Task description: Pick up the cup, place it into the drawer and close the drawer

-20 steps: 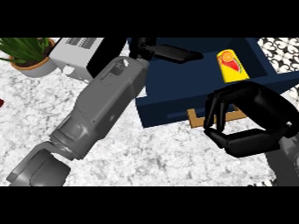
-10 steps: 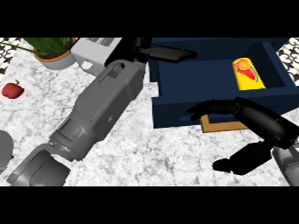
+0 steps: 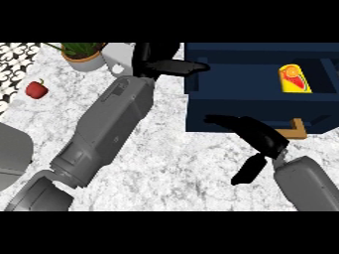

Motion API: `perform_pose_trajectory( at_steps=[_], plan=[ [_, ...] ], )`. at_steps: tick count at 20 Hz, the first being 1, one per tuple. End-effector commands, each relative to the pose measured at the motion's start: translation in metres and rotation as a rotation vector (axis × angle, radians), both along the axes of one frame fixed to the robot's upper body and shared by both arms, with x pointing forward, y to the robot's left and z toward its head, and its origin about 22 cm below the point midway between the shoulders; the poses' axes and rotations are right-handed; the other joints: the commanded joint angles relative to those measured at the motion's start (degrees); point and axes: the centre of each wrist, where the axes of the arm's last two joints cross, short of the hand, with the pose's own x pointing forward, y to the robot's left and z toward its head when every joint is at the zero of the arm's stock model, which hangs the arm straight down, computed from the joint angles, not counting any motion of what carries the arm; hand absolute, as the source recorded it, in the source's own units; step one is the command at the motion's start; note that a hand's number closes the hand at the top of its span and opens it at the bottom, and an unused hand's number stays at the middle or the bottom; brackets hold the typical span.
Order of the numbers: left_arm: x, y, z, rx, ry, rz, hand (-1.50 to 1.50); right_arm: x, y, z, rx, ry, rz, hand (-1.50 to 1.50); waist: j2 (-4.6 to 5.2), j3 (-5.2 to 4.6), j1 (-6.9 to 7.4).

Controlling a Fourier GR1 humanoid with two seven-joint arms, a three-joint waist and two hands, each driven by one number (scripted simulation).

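Yellow cup with a red-orange label, no legible writing, lies in the navy drawer beyond the right hand, whose relaxed fingers touch the drawer front; left hand is released too.

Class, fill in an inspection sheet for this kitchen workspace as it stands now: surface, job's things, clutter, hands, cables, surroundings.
Surface: white marbled counter.
Job's things: yellow and red cup lies inside the open navy drawer; tan handle on its front.
Clutter: potted plant, red pepper, grey rounded object at the left edge.
Hands: left hand at the drawer's left side; right hand before the drawer front, holding nothing.
Cables: nothing seen.
Surroundings: patterned tiles at far left.
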Motion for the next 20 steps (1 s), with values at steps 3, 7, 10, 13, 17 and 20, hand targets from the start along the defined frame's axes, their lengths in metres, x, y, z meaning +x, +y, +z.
perform_pose_trajectory(
  at_steps=[3, 7, 10, 13, 17, 20],
  plan=[
    [-0.004, 0.014, -0.006, -0.039, 0.001, 0.002, -1.50, 0.041, 0.006, -0.042, -0.121, 0.042, -0.056, 1.50, -0.09, 0.05, 3.23],
    [-0.008, 0.041, -0.020, -0.035, 0.004, -0.016, -1.50, 0.057, -0.008, -0.058, -0.066, -0.007, -0.106, 1.50, 0.27, 0.16, 4.85],
    [-0.011, 0.047, -0.021, -0.047, 0.003, -0.042, -1.50, 0.072, -0.032, -0.049, -0.006, -0.060, -0.148, 1.50, 0.40, 0.21, 5.80],
    [-0.011, 0.065, -0.022, -0.053, 0.001, -0.026, -1.50, 0.100, -0.031, -0.017, 0.074, -0.134, -0.221, 1.50, 0.78, 0.21, 6.38],
    [-0.015, 0.070, -0.022, -0.045, -0.013, -0.061, -1.50, 0.118, -0.058, 0.013, 0.124, -0.188, -0.295, 1.50, 1.14, 0.28, 7.80],
    [-0.015, 0.083, -0.028, -0.027, 0.016, -0.050, -1.50, 0.129, -0.069, 0.039, 0.124, -0.229, -0.362, 1.50, 1.65, 0.25, 8.56]
  ],
)
